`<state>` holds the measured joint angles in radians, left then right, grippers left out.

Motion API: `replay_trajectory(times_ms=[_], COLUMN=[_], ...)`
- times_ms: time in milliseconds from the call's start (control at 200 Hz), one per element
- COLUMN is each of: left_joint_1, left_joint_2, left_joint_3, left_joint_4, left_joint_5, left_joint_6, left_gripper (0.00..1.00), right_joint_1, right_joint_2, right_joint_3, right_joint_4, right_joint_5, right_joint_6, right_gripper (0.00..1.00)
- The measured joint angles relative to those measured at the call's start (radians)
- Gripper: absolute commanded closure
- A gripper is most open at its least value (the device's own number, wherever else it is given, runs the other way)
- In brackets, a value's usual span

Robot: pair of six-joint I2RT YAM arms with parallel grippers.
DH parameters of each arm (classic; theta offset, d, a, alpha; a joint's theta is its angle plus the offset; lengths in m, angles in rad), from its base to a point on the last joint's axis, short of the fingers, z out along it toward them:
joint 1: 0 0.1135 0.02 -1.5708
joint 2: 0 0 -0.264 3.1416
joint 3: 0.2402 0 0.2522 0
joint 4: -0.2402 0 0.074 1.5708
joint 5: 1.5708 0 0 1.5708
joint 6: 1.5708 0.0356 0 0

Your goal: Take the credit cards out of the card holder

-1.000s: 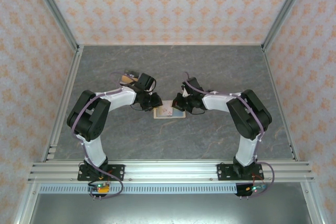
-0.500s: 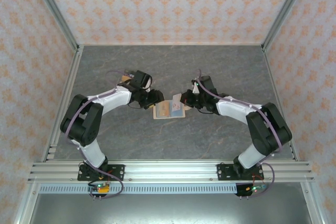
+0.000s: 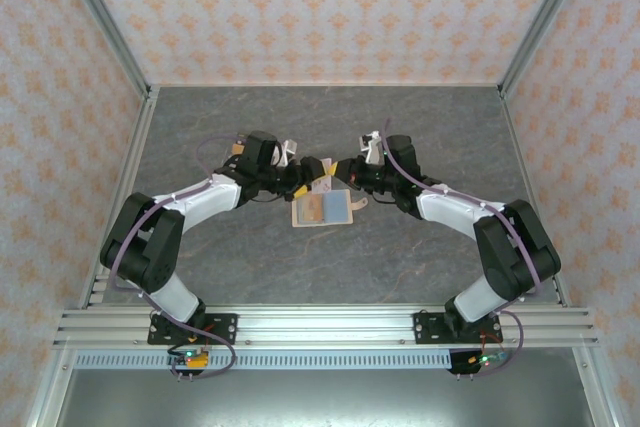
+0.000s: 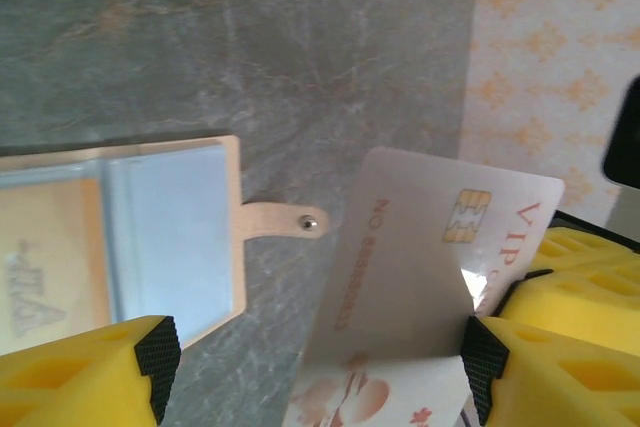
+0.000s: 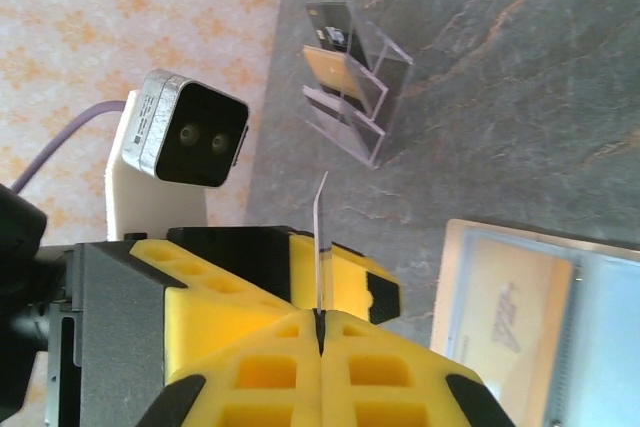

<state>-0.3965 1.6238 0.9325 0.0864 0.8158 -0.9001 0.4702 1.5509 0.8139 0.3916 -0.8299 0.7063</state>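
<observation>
The card holder (image 3: 323,209) lies spread open on the grey table, an orange card (image 4: 40,272) in one of its pale blue pockets and its snap tab (image 4: 280,219) sticking out. Just beyond it the two grippers meet. My right gripper (image 5: 320,319) is shut on a grey-white credit card (image 4: 430,267), seen edge-on (image 5: 320,232) in the right wrist view. My left gripper (image 4: 320,367) is open, its yellow fingers (image 4: 90,372) standing wide on either side of that same card. In the top view the left gripper (image 3: 308,169) faces the right gripper (image 3: 345,173).
A clear acrylic stand (image 5: 355,82) holding a black and a tan card sits on the table beyond the grippers, near the left wall. The patterned walls and metal frame enclose the table. Bare grey surface (image 3: 430,127) lies around the holder.
The left gripper's jaws have spread wide apart. Both grippers have moved off the holder to its far side, uncovering it, with the grey-white card lifted in the right gripper.
</observation>
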Motion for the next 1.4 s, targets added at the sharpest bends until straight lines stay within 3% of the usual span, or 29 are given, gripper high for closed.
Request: replay_trajectory(times_ms=[475,606,681,801,906,1001,1196,1401], left_joint_1=[0.013,0.015,0.017,0.017,0.018,0.018,0.018,0.018], left_joint_2=[-0.036,-0.043,-0.056,-0.073,-0.108,-0.145,-0.189,-0.113], left_joint_3=[-0.038,-0.039,-0.038,-0.035,-0.012,0.038,0.192,0.343], left_joint_4=[0.167,0.18,0.178,0.102,-0.069,-0.234,-0.555,-0.782], left_joint_5=[0.077,0.093,0.096,0.064,-0.025,-0.136,-0.483,-0.811], left_joint_6=[-0.074,-0.071,-0.063,-0.013,0.077,0.147,0.202,0.12], left_gripper=[0.73,0.92,1.0,1.0,1.0,1.0,1.0,1.0], right_joint_1=[-0.044,-0.05,-0.052,-0.047,-0.045,-0.045,-0.045,-0.045], right_joint_2=[0.019,0.021,0.023,0.015,-0.019,-0.087,-0.188,-0.19], right_joint_3=[-0.023,-0.024,-0.024,-0.014,-0.003,0.002,0.031,0.036], right_joint_4=[0.16,0.153,0.122,0.034,-0.115,-0.241,-0.415,-0.49], right_joint_5=[-0.064,-0.058,-0.053,-0.034,0.028,0.116,0.303,0.394], right_joint_6=[0.134,0.135,0.126,0.063,-0.021,-0.101,-0.201,-0.222], right_gripper=[1.0,1.0,0.85,0.54,0.35,0.25,0.14,0.08])
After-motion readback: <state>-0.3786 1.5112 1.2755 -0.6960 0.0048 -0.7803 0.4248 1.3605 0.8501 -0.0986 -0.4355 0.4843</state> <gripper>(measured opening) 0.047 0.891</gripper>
